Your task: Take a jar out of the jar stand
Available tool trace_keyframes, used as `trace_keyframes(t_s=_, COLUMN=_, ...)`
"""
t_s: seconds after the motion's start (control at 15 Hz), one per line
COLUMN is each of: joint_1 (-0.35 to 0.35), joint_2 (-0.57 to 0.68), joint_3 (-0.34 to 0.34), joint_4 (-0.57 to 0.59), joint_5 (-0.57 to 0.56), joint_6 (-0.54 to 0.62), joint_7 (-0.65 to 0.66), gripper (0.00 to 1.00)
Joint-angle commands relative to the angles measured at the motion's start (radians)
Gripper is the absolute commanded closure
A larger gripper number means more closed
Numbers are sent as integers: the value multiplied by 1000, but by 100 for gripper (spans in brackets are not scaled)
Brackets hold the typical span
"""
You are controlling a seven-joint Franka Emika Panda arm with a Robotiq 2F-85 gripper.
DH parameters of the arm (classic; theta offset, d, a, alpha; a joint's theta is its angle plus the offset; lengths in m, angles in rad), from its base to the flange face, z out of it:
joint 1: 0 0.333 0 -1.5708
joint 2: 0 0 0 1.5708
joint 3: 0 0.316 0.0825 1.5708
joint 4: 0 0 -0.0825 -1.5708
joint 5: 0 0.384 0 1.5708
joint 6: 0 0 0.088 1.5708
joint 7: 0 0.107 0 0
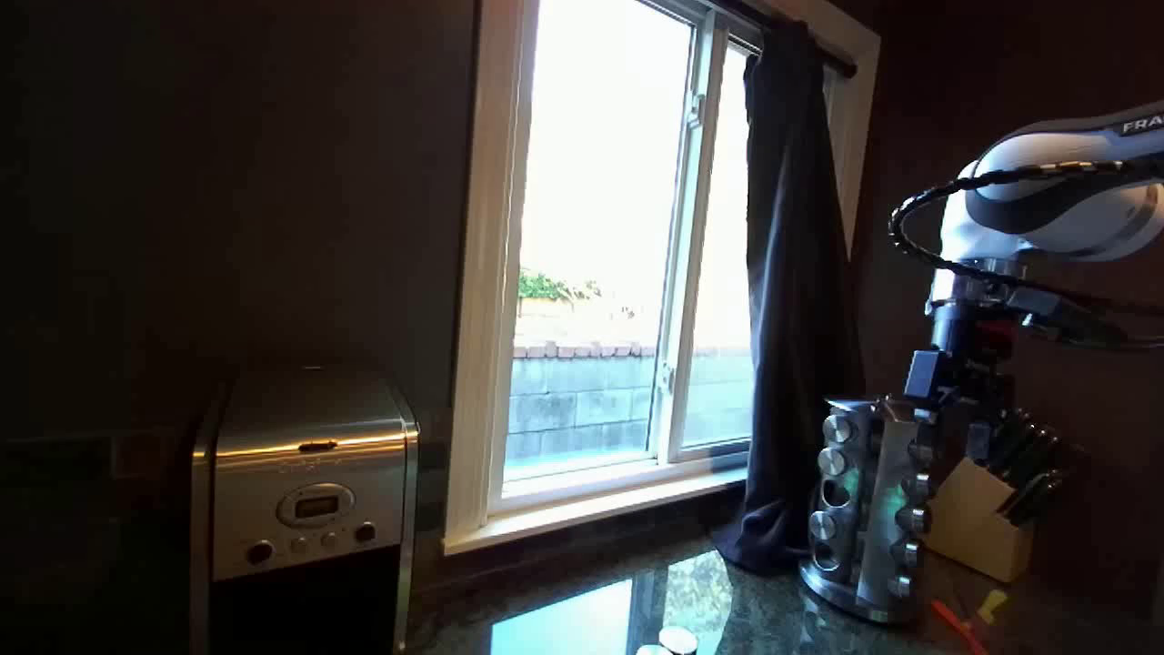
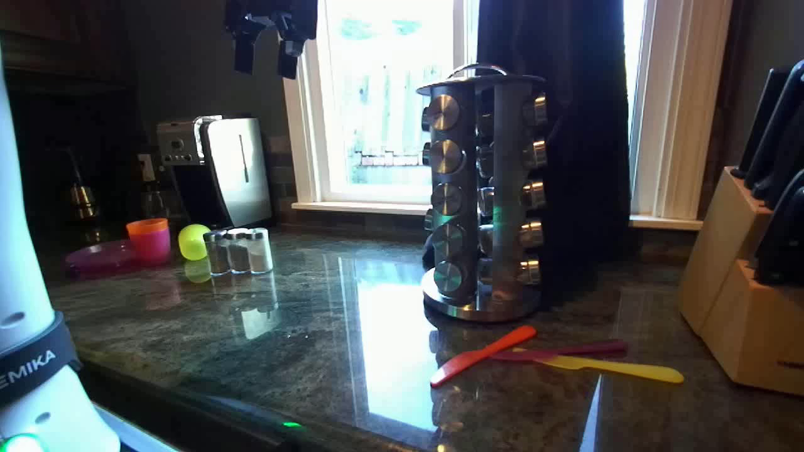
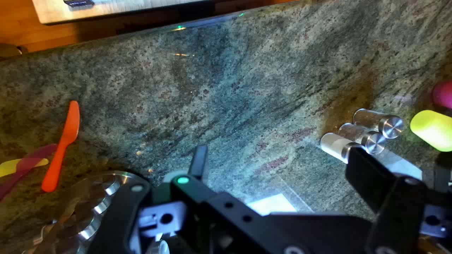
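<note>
The jar stand point(image 2: 507, 188) is a tall silvery carousel holding tiers of jars with round shiny lids point(image 2: 446, 156). It stands upright on the counter and also shows in an exterior view point(image 1: 880, 528). In the wrist view its top point(image 3: 84, 215) is at lower left, partly hidden by the gripper. Three small jars point(image 2: 237, 251) stand side by side on the counter, away from the stand; the wrist view shows them at right point(image 3: 360, 135). My gripper point(image 2: 266, 59) is open and empty, above the counter, higher than the stand and apart from it. The wrist view shows its spread fingers point(image 3: 282, 162).
A pale knife block point(image 2: 722, 251) stands beside the jar stand. Red point(image 2: 483, 356), purple point(image 2: 590, 348) and yellow point(image 2: 619, 368) plastic knives lie before it. A silver appliance point(image 2: 235, 166), cups point(image 2: 151, 243) and a plate point(image 2: 94, 257) are farther off. A dark curtain point(image 2: 584, 157) hangs behind the stand.
</note>
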Motion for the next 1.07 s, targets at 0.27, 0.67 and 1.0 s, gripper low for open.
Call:
trace_keyframes(t_s=0.27, joint_1=-17, joint_2=3, joint_3=12, joint_4=2, joint_5=9, joint_6=-2, joint_7=-10, gripper=0)
trace_keyframes(t_s=0.67, joint_1=-86, joint_2=41, joint_3=26, joint_4=40, joint_5=5, joint_6=113, joint_7=123, gripper=0)
trace_keyframes(t_s=1.0, joint_1=-175, joint_2=101, joint_3=45, joint_4=113, joint_5=1, joint_6=202, joint_7=299, gripper=0)
